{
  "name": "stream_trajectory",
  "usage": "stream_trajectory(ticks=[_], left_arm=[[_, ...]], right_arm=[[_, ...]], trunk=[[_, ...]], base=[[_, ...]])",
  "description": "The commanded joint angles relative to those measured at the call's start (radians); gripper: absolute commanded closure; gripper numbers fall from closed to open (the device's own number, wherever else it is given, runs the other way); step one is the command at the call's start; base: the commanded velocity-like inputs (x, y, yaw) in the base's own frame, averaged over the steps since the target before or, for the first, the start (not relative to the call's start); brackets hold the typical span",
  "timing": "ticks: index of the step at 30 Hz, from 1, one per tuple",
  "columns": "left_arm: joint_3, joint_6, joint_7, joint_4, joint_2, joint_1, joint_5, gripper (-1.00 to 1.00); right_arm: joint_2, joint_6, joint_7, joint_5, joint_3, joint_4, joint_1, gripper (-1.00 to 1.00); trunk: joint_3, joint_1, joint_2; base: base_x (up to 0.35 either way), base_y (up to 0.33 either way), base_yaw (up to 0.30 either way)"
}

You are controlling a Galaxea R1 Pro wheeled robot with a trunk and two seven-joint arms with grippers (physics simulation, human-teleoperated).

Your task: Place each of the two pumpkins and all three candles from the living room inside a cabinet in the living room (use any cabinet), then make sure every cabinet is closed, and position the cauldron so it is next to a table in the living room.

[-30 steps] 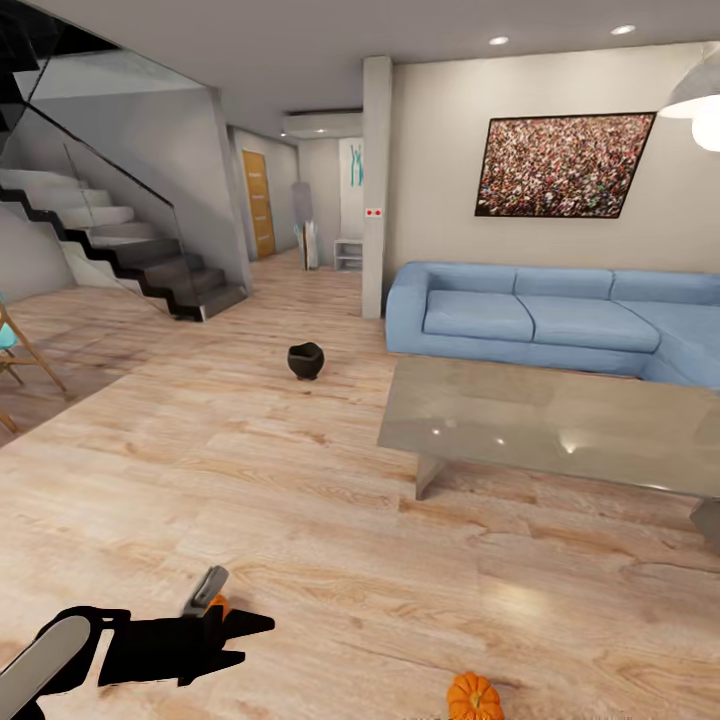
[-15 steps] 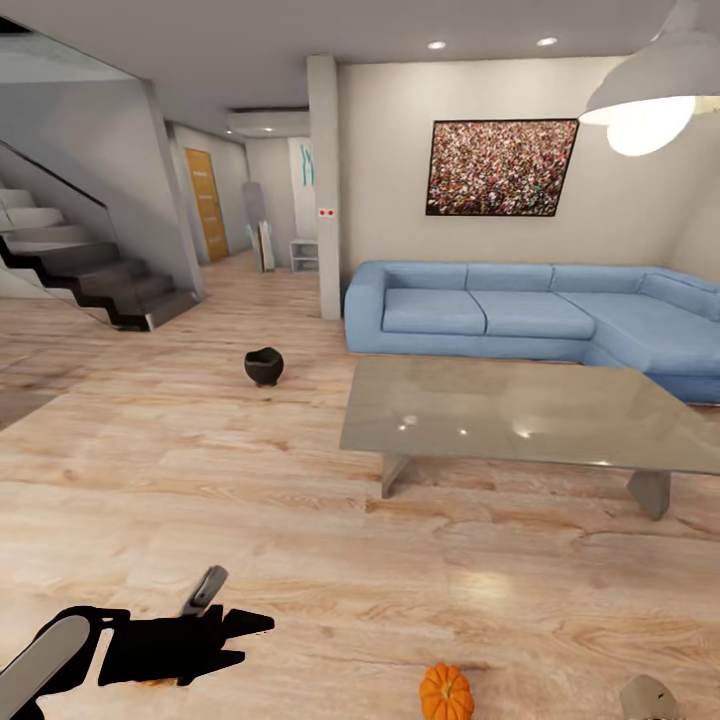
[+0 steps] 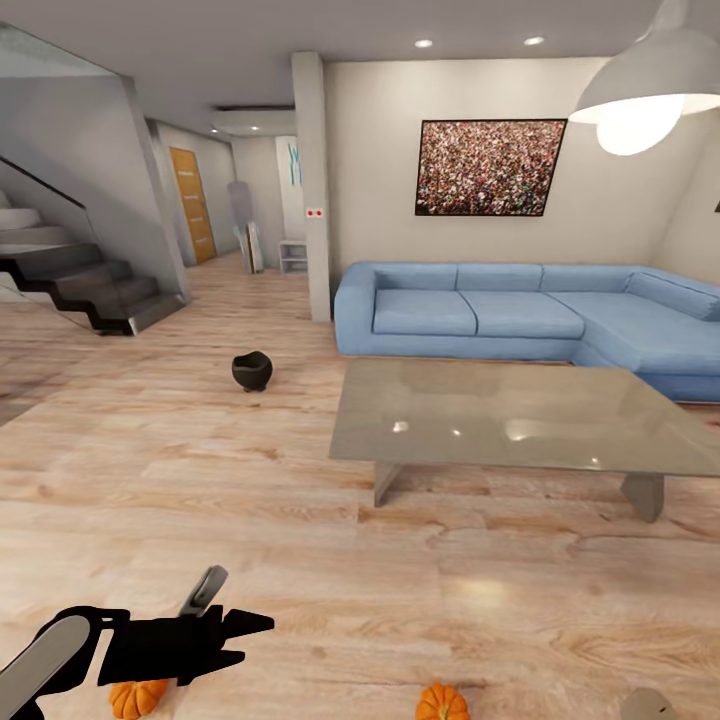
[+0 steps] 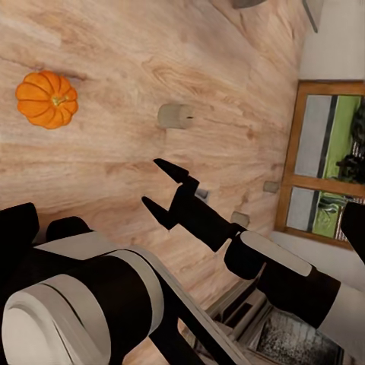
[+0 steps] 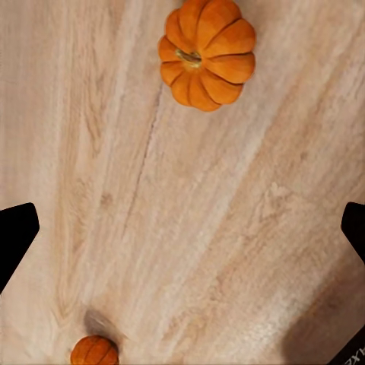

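While lying loose on the plank floor (image 3: pixel 300 540) close to the robot's base: 2 pumpkins (image 3: pixel 442 703), the nearer-left pumpkin (image 3: pixel 138 697) half hidden behind the left claw (image 3: pixel 255 640). Seen again from the right wrist, 1 large and 1 small in the picture, well apart, both upright. Also loose on the floor: 3 candles (image 4: pixel 176 115), scattered toward the glass garden door (image 4: pixel 319 160) in the left wrist view.

Left claw: spread wide, gripping nothing, hanging low over the boards. Right claw (image 4: pixel 150 181): spread wide, empty, pointed down at the floor between the pumpkins.

Further out, the cauldron (image 3: pixel 252 371), alone on the floor, well apart from the desk (image 3: pixel 500 420) and off its left end. Behind the desk, the blue sofa (image 3: pixel 520 315); to the left, the stairs (image 3: pixel 90 285).

Judged progress: nothing stowed. Left to do: 2 pumpkins and 3 candles into a cabinet, cabinets shut, cauldron brought beside the desk. No telling the cabinets' state from here.

Against 0.5 s ago: whole picture shifted, so a turn of the camera rather than of the things. Now more of the left pumpkin showing beneath the left claw; cauldron, desk and sofa slid slightly leftward in the frame. Left claw at the same spot in the picture, same parting.
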Motion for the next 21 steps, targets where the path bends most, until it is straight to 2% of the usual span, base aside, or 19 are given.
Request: stream_trajectory(ticks=[1,7,17,21], left_arm=[[-0.001,0.001,0.01,-0.001,0.001,-0.001,0.011,-1.0],[-0.001,0.001,0.01,-0.001,0.001,-0.001,0.01,-1.0],[-0.001,0.001,0.011,-0.001,0.0,-0.001,0.01,-1.0],[-0.001,0.001,0.011,-0.001,0.001,-0.001,0.01,-1.0]], right_arm=[[0.0,0.001,0.003,-0.01,0.008,0.001,-0.001,-1.0],[-0.001,0.002,0.003,-0.01,0.008,0.0,0.0,-1.0],[-0.002,0.002,0.003,-0.01,0.014,0.001,0.0,-1.0],[-0.002,0.003,0.003,-0.01,0.015,0.001,-0.001,-1.0]], trunk=[[-0.001,0.0,0.0],[-0.001,0.0,0.0],[-0.001,0.0,0.0],[-0.001,0.0,0.0]], base=[[0.055,0.0,0.0],[0.153,0.0,0.0],[0.025,0.0,0.0],[0.137,0.0,0.0]])
